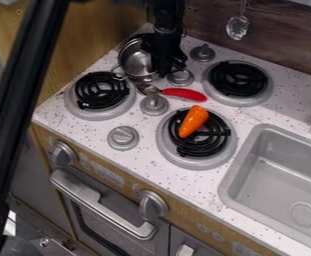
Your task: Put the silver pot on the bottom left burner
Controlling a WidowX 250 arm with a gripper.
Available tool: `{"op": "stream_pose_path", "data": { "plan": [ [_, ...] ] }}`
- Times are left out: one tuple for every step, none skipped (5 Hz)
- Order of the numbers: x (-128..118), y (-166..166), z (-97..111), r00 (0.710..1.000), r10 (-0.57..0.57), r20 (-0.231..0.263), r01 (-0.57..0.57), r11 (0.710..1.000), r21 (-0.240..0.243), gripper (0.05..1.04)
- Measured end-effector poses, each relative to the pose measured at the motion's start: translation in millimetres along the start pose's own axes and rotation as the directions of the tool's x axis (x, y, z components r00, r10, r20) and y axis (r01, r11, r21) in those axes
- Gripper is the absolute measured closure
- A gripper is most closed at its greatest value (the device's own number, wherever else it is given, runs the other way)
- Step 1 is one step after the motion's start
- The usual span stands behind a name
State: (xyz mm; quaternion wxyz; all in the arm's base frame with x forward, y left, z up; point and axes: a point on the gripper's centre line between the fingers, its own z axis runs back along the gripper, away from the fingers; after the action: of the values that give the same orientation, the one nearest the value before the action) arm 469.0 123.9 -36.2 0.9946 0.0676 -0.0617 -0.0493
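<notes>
Pot (136, 61) at gripper (168, 69), panel print (109, 175) illegible

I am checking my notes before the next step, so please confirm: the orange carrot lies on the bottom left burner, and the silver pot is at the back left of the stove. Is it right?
Not quite: the camera view shows the orange carrot on the bottom right burner. The silver pot is at the back left, as you say.
</notes>
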Motion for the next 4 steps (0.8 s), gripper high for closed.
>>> {"op": "stream_pose_path", "data": {
  "plan": [
    [-8.0,-2.0,34.3,0.999,0.002,0.044,-0.004,1.0,0.03,1.019],
    [-28.3,-1.1,58.6,0.998,0.029,0.057,-0.032,0.998,0.052,1.019],
    [-52.7,2.3,60.8,0.998,0.053,0.019,-0.054,0.996,0.067,1.019],
    [-77.0,12.7,64.0,0.995,0.098,-0.005,-0.097,0.992,0.086,1.02]
  ]
}}
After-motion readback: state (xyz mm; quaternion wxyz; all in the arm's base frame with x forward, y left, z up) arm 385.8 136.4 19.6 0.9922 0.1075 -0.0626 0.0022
